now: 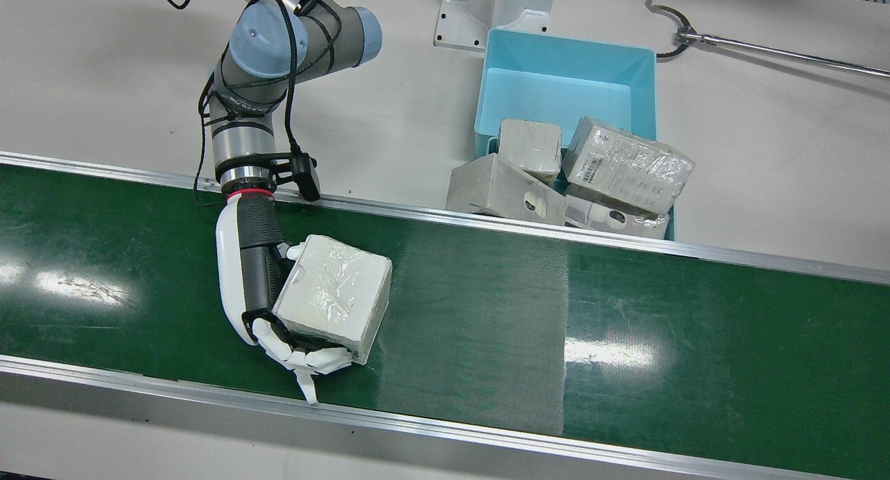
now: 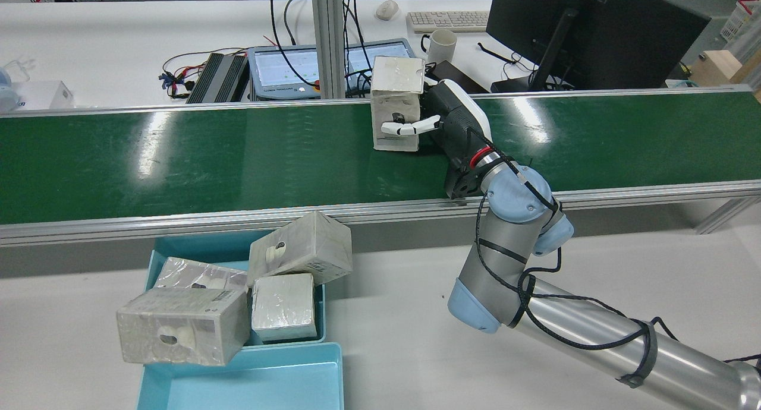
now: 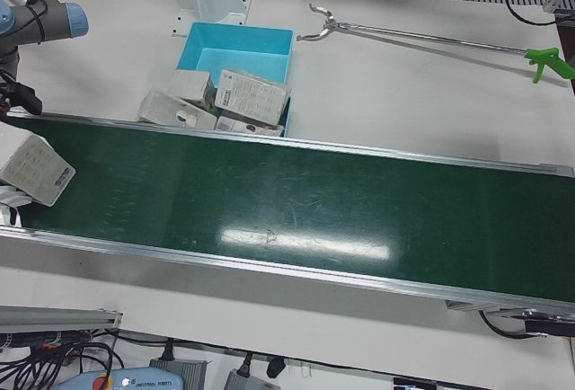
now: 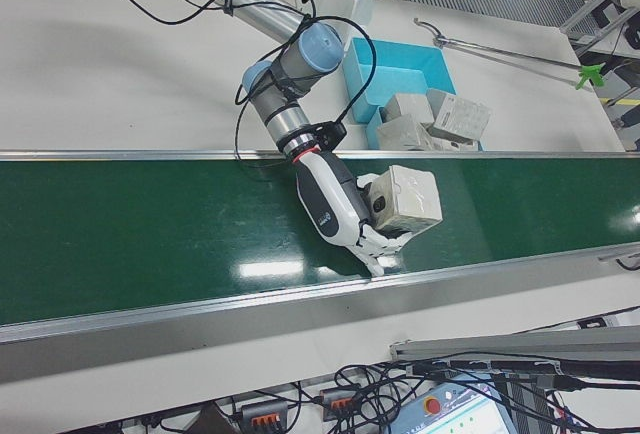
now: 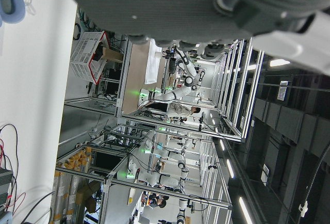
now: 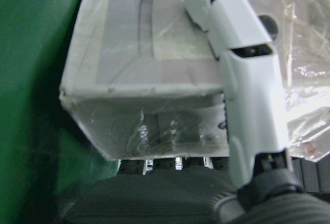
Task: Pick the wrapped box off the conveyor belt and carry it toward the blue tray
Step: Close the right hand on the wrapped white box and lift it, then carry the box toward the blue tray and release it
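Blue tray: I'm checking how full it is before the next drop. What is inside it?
The blue tray holds wrapped boxes piled at its belt-side end, one leaning out over the rim. Its far half is bare. At least four boxes show; anything under the pile is hidden.

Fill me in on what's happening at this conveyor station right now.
The robot's right hand has its fingers wrapped around a wrapped box over the green conveyor belt, with the box tilted in its grasp. The blue tray sits on the white table beyond the belt, with four other wrapped boxes piled at its belt-side end, some hanging over the rim. A long reacher tool lies on the table nearby. The left hand shows only as a blurred edge in its own camera, away from the belt.
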`<state>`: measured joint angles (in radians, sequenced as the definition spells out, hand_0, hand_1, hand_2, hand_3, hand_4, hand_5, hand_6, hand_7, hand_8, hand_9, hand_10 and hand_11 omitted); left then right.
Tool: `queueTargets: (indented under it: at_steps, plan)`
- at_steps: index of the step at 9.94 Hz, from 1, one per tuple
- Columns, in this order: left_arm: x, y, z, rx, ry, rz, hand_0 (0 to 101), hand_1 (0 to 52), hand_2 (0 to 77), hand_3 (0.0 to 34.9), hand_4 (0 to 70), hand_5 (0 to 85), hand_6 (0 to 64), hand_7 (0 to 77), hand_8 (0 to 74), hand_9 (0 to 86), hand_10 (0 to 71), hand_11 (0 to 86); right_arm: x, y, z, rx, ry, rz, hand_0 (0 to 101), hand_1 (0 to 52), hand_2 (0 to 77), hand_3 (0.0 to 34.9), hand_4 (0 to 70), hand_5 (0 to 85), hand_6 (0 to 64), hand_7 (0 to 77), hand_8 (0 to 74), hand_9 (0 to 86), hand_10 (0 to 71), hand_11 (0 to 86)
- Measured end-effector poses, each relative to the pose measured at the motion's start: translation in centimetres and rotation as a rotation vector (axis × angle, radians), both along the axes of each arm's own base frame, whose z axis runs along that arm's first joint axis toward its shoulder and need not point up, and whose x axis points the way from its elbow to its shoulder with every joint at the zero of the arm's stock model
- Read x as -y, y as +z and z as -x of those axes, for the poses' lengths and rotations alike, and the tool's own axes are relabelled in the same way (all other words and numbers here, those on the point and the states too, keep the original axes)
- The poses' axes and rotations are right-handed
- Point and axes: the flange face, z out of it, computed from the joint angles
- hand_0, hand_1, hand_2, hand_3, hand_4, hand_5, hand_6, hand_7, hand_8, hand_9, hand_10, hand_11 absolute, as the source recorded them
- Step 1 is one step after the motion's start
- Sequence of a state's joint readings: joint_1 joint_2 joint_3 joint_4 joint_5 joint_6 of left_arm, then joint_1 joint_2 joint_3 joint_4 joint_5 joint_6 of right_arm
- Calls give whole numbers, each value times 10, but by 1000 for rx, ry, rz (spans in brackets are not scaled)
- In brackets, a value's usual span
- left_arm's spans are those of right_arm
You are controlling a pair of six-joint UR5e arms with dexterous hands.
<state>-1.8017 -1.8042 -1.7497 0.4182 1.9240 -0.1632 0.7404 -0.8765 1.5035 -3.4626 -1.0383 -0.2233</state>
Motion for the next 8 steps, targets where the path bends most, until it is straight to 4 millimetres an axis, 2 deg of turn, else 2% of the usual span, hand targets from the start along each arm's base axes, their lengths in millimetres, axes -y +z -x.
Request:
queueTargets:
  at_steps: [1,2,3,4,6,7,8]
  plan:
    - [0,0,0,0,0,0,0,0,5,0,0,11,5,5,5,5,5,5,-1,-2,0,3,-3,-2,552,164,316,10,284,333,251,344,322,327,240,44]
    - [0,0,0,0,0,0,0,0,5,0,0,11,5,5,5,5,0,5,-4,-9,-3,14,-7,-12,506,125,338,5,256,387,273,360,360,355,333,147]
    - [0,0,0,0,0,0,0,0,5,0,0,11,5,5,5,5,0,5,-11,-23,-10,31,-10,-28,467,60,338,0,245,464,333,425,409,404,415,240]
    - [0,0,0,0,0,0,0,0,5,0,0,11,5,5,5,5,0,5,-24,-43,-15,49,-20,-46,470,44,338,0,245,507,355,447,480,485,442,355]
    - [0,0,0,0,0,0,0,0,5,0,0,11,5,5,5,0,0,5,-65,-82,-7,78,-66,-88,468,33,344,0,245,524,360,464,496,507,436,573]
    - [0,0,0,0,0,0,0,0,11,0,0,11,5,5,5,5,5,5,-86,-96,6,81,-85,-107,460,33,344,0,240,535,371,480,513,535,436,622]
    - [0,0,0,0,0,0,0,0,5,0,0,11,5,5,5,5,5,5,-108,-105,24,80,-96,-116,458,33,344,0,240,562,376,502,529,573,436,616]
